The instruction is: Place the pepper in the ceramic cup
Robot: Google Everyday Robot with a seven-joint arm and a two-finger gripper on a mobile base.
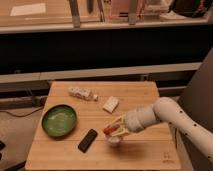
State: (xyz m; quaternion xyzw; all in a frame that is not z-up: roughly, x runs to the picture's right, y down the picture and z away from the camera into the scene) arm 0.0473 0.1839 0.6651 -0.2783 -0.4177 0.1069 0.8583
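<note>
My gripper (112,130) reaches in from the right over the middle of the wooden table (145,150). The small red-orange pepper (108,130) sits between its pale fingers. The fingers are held right above the small white ceramic cup (114,140), which stands near the table's front middle and is partly hidden by them. I cannot tell whether the pepper touches the cup.
A wide green bowl (59,120) stands at the left. A black flat object (88,140) lies left of the cup. A pale packet (110,104) and a small lying bottle (82,93) are further back. My white arm (170,117) crosses the right side.
</note>
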